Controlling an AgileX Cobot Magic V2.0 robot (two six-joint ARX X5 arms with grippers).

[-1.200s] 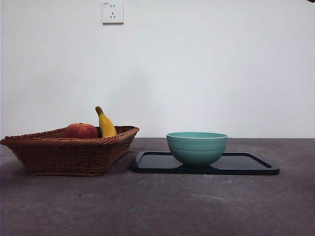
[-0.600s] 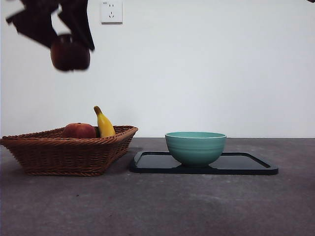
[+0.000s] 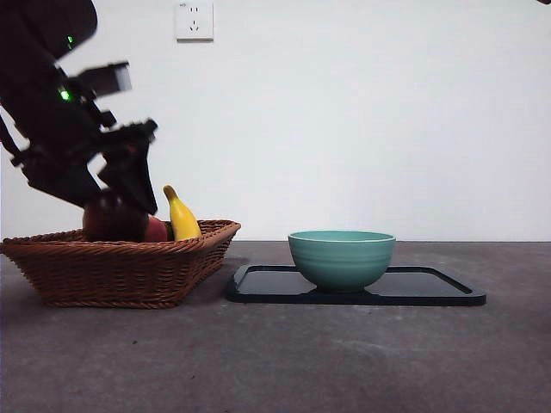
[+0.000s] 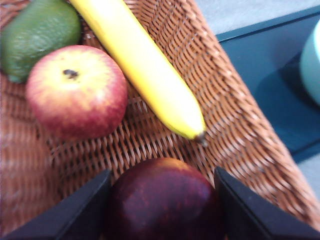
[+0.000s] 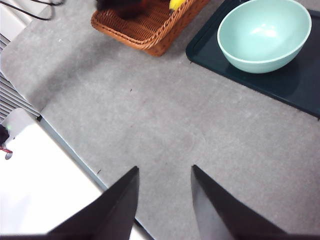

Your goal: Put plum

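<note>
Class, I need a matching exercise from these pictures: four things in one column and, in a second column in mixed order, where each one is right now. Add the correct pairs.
Things
1. plum
2. banana
3. green bowl
4. right gripper

Places
A. standing on the dark tray
B. lying in the wicker basket beside the red-yellow fruit
C. above bare grey table, holding nothing
D. between the black jaws of the left gripper, over the basket

Pairs: 1-D, 2-B, 3-A, 4-C
</note>
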